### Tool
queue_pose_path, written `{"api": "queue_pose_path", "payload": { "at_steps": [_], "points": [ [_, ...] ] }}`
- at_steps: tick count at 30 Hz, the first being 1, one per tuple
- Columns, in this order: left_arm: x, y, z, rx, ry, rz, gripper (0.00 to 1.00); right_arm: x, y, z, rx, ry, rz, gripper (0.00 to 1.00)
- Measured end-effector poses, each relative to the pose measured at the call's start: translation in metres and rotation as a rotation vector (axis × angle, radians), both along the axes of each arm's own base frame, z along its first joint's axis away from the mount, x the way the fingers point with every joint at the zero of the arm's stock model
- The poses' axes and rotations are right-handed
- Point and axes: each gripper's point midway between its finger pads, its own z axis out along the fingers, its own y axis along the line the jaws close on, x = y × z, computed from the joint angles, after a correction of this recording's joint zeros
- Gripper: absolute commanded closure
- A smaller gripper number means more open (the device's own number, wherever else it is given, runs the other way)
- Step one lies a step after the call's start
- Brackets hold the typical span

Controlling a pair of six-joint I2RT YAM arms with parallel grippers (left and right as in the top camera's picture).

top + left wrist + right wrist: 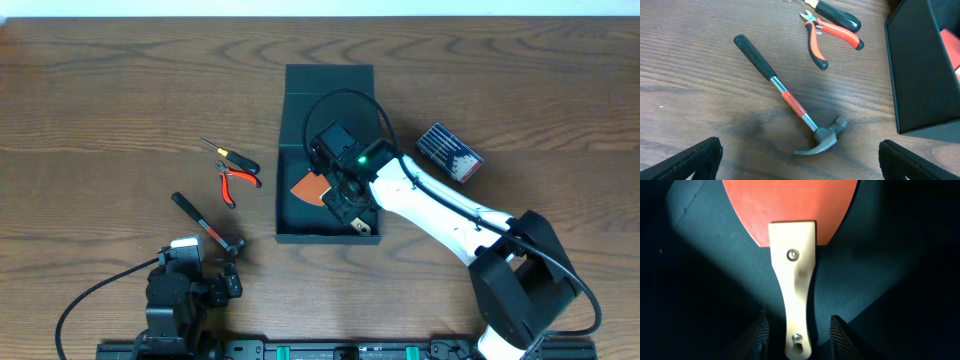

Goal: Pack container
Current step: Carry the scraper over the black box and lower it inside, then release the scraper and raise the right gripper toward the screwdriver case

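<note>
Cardboard, we judge, makes the container [328,100] at mid-table light and stiff but easily dented, best steadied by its side walls or open flap lid, while the right gripper [348,205] reaches inside over an orange-bladed scraper [310,188], hiding part of the floor. From the left wrist we see the left gripper [799,155] spread wide and empty near a hammer [790,100], only one corner of the container in frame. From the right wrist, the right gripper's fingers [840,335] straddle the scraper's pale handle, parted and not visibly touching it, and shadow swallows the container's walls.
</note>
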Motion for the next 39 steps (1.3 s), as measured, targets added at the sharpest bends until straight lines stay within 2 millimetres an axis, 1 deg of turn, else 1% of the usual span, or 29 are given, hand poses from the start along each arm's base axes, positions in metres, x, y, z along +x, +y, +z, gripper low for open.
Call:
{"api": "queue_pose_path", "payload": {
  "at_steps": [1,4,5,7,8,9,10,12,13,15,17,18,19,20,21,22,24,25,27,28,31,32,34,35,36,38,39],
  "points": [
    [0.000,0.000,0.000,0.000,0.000,0.000,0.01,0.001,0.001,0.000,0.003,-0.004,0.000,0.55],
    [0.000,0.000,0.000,0.000,0.000,0.000,0.01,0.003,0.002,0.002,0.008,-0.009,-0.002,0.46],
    [0.000,0.000,0.000,0.000,0.000,0.000,0.01,0.003,0.003,0.004,0.009,-0.009,-0.003,0.40],
    [0.000,0.000,0.000,0.000,0.000,0.000,0.01,0.006,0.006,0.014,0.019,-0.020,-0.006,0.24],
    [0.000,0.000,0.000,0.000,0.000,0.000,0.02,0.009,0.008,0.023,0.028,-0.034,-0.004,0.16],
    [0.000,0.000,0.000,0.000,0.000,0.000,0.02,0.011,0.009,0.030,0.036,-0.046,-0.005,0.06],
    [0.000,0.000,0.000,0.000,0.000,0.000,0.01,0.014,0.009,0.045,0.048,-0.073,-0.009,0.01],
    [0.000,0.000,0.000,0.000,0.000,0.000,0.01,0.019,0.006,0.076,0.064,-0.140,-0.009,0.01],
    [0.000,0.000,0.000,0.000,0.000,0.000,0.02,0.021,0.000,0.099,0.075,-0.199,-0.019,0.01],
    [0.000,0.000,0.000,0.000,0.000,0.000,0.02,0.023,-0.013,0.136,0.094,-0.288,-0.035,0.01],
    [0.000,0.000,0.000,0.000,0.000,0.000,0.02,0.025,-0.038,0.178,0.122,-0.393,-0.061,0.01],
    [0.000,0.000,0.000,0.000,0.000,0.000,0.01,0.028,-0.052,0.195,0.131,-0.435,-0.079,0.01],
    [0.000,0.000,0.000,0.000,0.000,0.000,0.02,0.031,-0.063,0.206,0.136,-0.466,-0.097,0.01],
    [0.000,0.000,0.000,0.000,0.000,0.000,0.01,0.036,-0.080,0.217,0.138,-0.498,-0.123,0.01],
    [0.000,0.000,0.000,0.000,0.000,0.000,0.02,0.042,-0.097,0.226,0.132,-0.524,-0.150,0.01],
    [0.000,0.000,0.000,0.000,0.000,0.000,0.01,0.049,-0.112,0.229,0.123,-0.536,-0.176,0.01],
    [0.000,0.000,0.000,0.000,0.000,0.000,0.02,0.061,-0.138,0.227,0.100,-0.536,-0.220,0.01],
    [0.000,0.000,0.000,0.000,0.000,0.000,0.02,0.068,-0.152,0.223,0.085,-0.525,-0.244,0.01],
    [0.000,0.000,0.000,0.000,0.000,0.000,0.01,0.079,-0.172,0.212,0.064,-0.497,-0.282,0.01],
    [0.000,0.000,0.000,0.000,0.000,0.000,0.01,0.085,-0.185,0.203,0.052,-0.474,-0.306,0.01],
    [0.000,0.000,0.000,0.000,0.000,0.000,0.02,0.097,-0.210,0.176,0.030,-0.393,-0.351,0.01],
    [0.000,0.000,0.000,0.000,0.000,0.000,0.02,0.098,-0.214,0.170,0.024,-0.375,-0.356,0.01],
    [0.000,0.000,0.000,0.000,0.000,0.000,0.02,0.103,-0.221,0.149,0.008,-0.316,-0.354,0.01],
    [0.000,0.000,0.000,0.000,0.000,0.000,0.02,0.106,-0.222,0.136,-0.003,-0.279,-0.341,0.01],
    [0.000,0.000,0.000,0.000,0.000,0.000,0.01,0.107,-0.221,0.130,-0.005,-0.264,-0.335,0.01],
    [0.000,0.000,0.000,0.000,0.000,0.000,0.02,0.110,-0.219,0.107,-0.016,-0.203,-0.312,0.01],
    [0.000,0.000,0.000,0.000,0.000,0.000,0.02,0.110,-0.218,0.099,-0.020,-0.182,-0.306,0.01]
  ]
}}
